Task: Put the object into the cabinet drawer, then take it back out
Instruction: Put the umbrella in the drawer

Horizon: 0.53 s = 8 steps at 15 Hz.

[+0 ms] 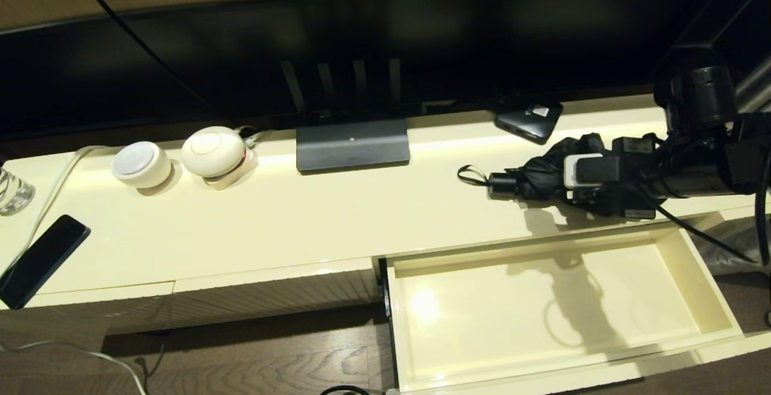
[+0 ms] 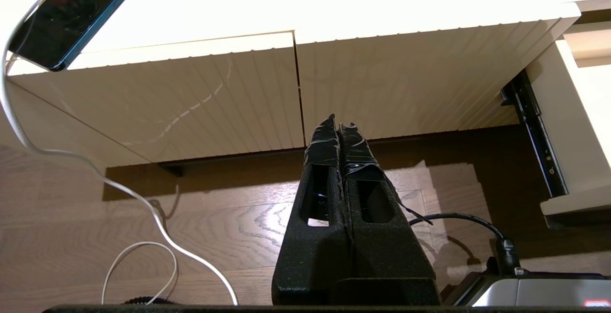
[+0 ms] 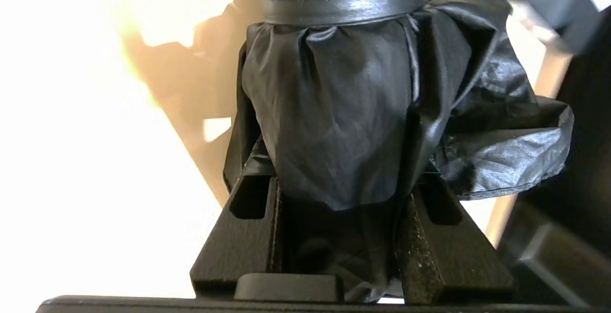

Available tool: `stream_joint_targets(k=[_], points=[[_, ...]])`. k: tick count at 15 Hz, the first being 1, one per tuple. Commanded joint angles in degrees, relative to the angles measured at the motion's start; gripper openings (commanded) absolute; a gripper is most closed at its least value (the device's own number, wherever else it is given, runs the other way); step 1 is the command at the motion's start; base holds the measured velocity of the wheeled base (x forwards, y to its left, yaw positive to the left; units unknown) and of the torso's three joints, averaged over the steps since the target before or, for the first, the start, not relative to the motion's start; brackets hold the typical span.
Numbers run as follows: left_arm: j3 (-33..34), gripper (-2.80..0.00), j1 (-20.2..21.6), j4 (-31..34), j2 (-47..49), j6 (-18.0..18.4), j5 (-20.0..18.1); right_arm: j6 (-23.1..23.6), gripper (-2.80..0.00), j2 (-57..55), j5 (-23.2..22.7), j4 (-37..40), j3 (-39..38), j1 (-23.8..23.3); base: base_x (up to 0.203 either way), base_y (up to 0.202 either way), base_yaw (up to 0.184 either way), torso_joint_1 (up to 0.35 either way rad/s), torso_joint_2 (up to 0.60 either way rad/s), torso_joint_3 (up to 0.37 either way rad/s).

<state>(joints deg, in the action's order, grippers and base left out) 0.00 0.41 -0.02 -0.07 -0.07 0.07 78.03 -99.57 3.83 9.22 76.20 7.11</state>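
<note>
The object, a black folding umbrella (image 1: 542,169), lies lengthwise over the cream cabinet top at the right, with its short handle (image 1: 503,185) and thin loop pointing left. My right gripper (image 1: 569,183) is shut on its bunched fabric; in the right wrist view the umbrella (image 3: 334,112) fills the gap between both fingers (image 3: 341,165). I cannot tell whether it rests on the top or hangs just above it. The cabinet drawer (image 1: 711,280) stands pulled open right in front of it, and its cream interior holds nothing. My left gripper (image 2: 339,124) is shut and empty, low before the ribbed front panels.
A small black box with a white label (image 1: 530,119) lies behind the umbrella. A grey router and two white round devices (image 1: 141,164) stand further left. A dark phone (image 1: 42,259) with a white cable sits at the left front edge.
</note>
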Motion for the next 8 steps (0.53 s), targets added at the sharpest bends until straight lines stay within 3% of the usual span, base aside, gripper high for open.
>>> stream_joint_targets(k=[1, 8], points=[[0.18, -2.8, 0.02, -0.06, 0.07, -0.01, 0.01, -0.49, -2.8, 3.85, -0.05, -0.08, -1.06, 0.19, 0.0, 0.0, 0.0, 0.0, 0.0, 0.0], [0.18, -2.8, 0.02, -0.06, 0.07, -0.01, 0.01, -2.0, -2.8, 15.61, -0.03, 2.39, -6.09, 0.69, 0.0, 0.0, 0.0, 0.0, 0.0, 0.0]])
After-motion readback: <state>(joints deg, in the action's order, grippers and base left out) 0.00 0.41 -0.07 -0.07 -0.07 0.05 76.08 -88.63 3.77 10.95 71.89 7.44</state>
